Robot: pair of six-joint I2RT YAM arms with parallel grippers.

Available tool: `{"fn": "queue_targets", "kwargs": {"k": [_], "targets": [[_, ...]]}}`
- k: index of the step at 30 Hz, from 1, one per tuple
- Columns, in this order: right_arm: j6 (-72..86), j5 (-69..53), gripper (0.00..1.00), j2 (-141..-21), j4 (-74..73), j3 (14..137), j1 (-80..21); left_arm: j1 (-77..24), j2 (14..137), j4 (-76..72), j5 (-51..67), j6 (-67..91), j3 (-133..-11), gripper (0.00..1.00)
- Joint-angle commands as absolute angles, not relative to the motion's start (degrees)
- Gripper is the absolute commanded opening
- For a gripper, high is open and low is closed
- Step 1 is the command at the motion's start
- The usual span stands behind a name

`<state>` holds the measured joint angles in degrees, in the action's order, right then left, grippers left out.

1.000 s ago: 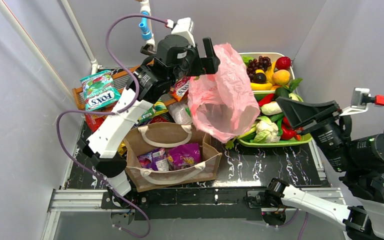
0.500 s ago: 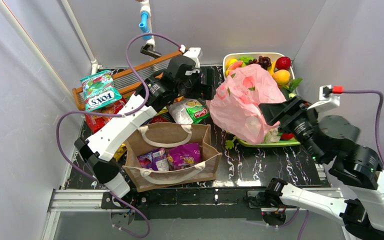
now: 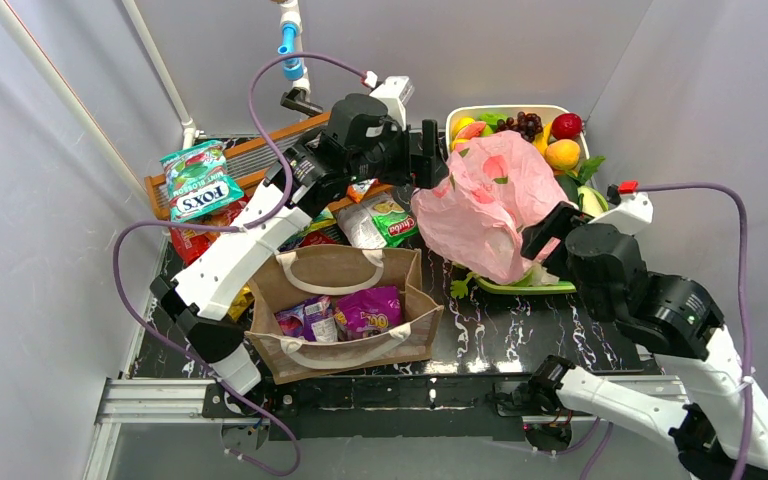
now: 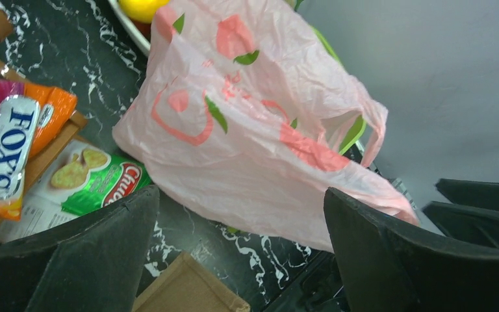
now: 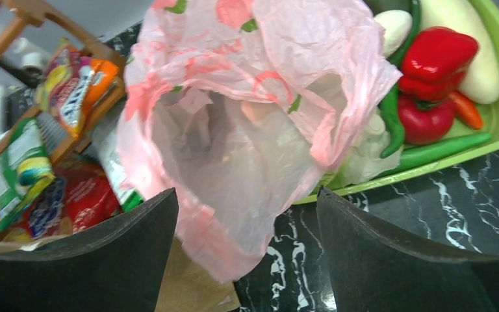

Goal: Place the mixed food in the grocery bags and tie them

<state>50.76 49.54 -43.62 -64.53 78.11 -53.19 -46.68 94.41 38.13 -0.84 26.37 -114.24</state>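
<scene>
Top external: left end effector (image 3: 427, 158) and right end effector (image 3: 548, 232) open; unheld pink bag (image 3: 485, 200) slumped over green tray (image 3: 520, 289) could slide off.

Light: bright, even, from above.
Shadows: faint and soft on the grey wall (image 3: 40, 300) at 9 o'clock.
Glare: mild sheen on the black desk (image 5: 468, 214).
Focus: overhead sharp; right tool (image 5: 247, 192) slightly soft.

"FOX'S" stands on a teal packet (image 3: 198, 180) and an orange packet (image 4: 5, 156).
</scene>
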Motion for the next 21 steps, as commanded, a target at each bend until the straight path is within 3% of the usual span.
{"fn": "queue_targets", "kwargs": {"k": [1, 4, 8, 13, 21], "targets": [[42.6, 32.6, 0.85, -48.1, -60.5, 79.5, -41.7, -46.9, 96.1, 38.2, 2.3, 25.5, -117.9, 0.98], [40.9, 25.5, 0.85, -54.6, -64.6, 86.8, -33.0, -46.9, 96.1, 38.2, 0.9, 27.4, -116.9, 0.98], [36.8, 20.2, 0.86, -53.9, -62.3, 87.2, -24.4, -46.8, 95.1, 38.2, 1.4, 28.2, -115.3, 0.98], [36.5, 13.9, 0.86, -51.7, -60.6, 77.7, -19.8, -46.9, 93.4, 37.4, 1.4, 28.5, -113.4, 0.98], [34.2, 13.5, 0.86, -49.7, -54.6, 68.0, -15.2, -46.9, 93.0, 37.9, 3.0, 28.5, -113.6, 0.97]]}}
